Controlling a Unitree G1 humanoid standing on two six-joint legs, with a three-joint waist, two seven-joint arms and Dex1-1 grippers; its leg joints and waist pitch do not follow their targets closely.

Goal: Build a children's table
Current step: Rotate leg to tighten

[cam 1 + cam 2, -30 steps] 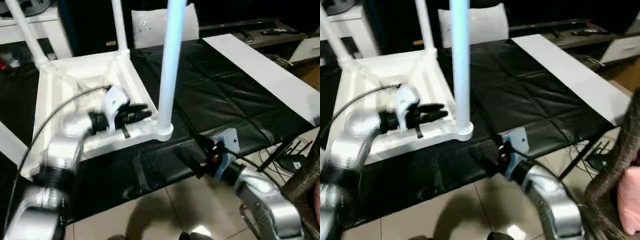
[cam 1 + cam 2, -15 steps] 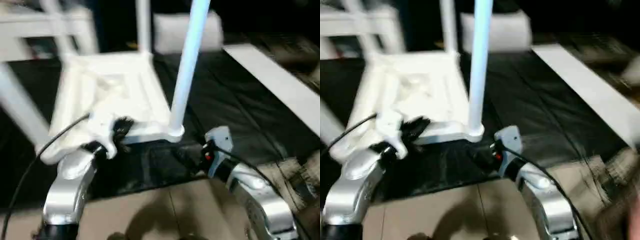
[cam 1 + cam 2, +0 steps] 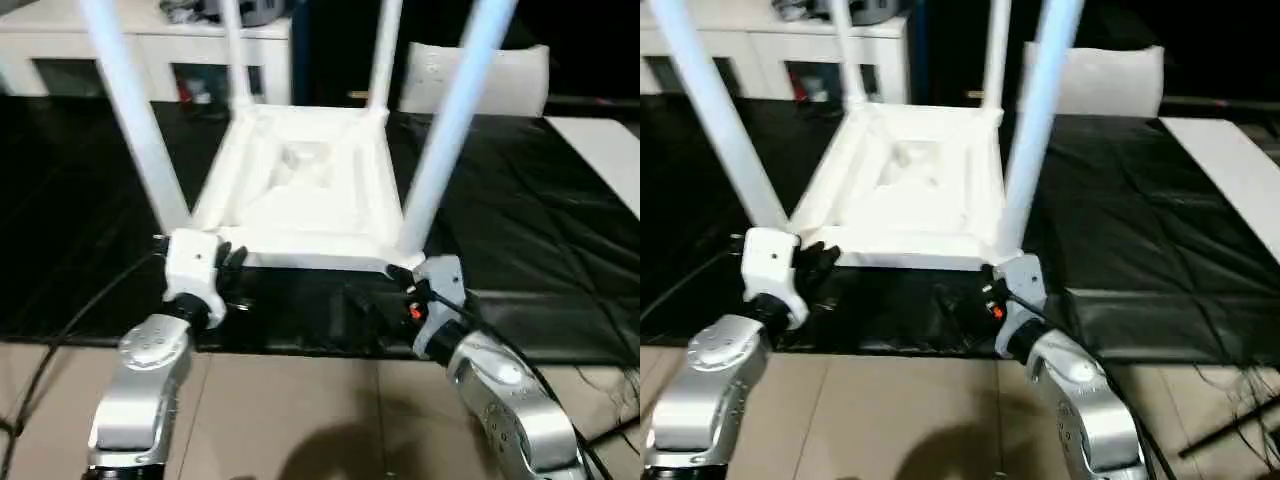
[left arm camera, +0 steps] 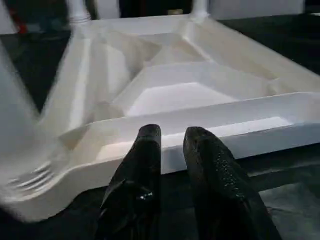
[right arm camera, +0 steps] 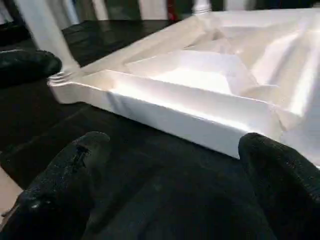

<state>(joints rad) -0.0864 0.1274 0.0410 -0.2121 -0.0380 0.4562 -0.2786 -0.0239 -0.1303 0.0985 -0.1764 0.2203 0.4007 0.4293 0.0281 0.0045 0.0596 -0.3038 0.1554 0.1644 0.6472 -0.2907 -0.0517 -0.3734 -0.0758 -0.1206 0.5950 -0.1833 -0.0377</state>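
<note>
White plastic tabletop (image 3: 300, 190) is laid upside down on black sheeting (image 3: 520, 230), four legs (image 3: 455, 110) socketed upright. At its near edge, the left gripper (image 4: 170, 137) is narrowed, empty; the right gripper (image 5: 170, 165) is spread wide.

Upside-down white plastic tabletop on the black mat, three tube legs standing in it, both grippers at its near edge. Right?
Not quite: four white tube legs stand in the white plastic tabletop, as the left eye view shows. It is upside down on the black mat, left gripper and right gripper at its near edge.
</note>
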